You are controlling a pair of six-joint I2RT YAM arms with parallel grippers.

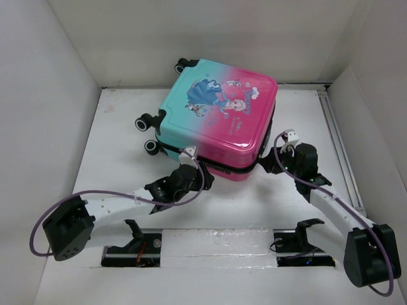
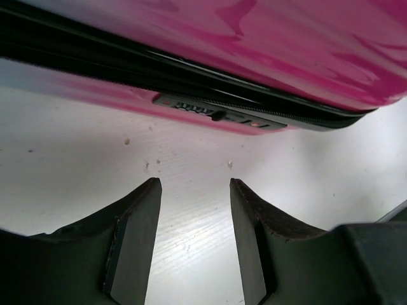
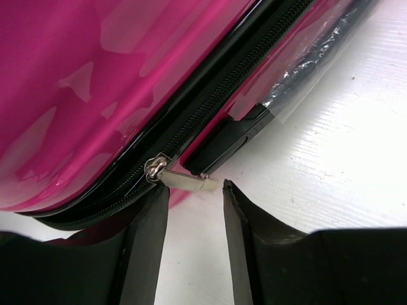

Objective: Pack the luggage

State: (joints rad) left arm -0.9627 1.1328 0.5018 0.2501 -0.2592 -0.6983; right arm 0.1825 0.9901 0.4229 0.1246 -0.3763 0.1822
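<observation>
The luggage (image 1: 219,114) lies flat, lid down but not fully zipped, upper centre of the worktop (image 1: 117,152). Its zipper pull (image 3: 186,181) sits just ahead of the right hand (image 3: 194,189), between its spread fingers and not yet pinched. The zip runs up to the right. The left hand (image 2: 194,184) is spread and empty.

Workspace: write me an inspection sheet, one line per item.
Surface: white table, a few specks.
Job's things: suitcase lies flat, lid shut, wheels to the left.
Clutter: nothing seen.
Grippers: left gripper jaws open, empty, facing the suitcase's side; right gripper jaws open, zipper pull at their tips, not clamped.
Cables: purple cables loop off both arms.
Surroundings: white walls on three sides.
</observation>
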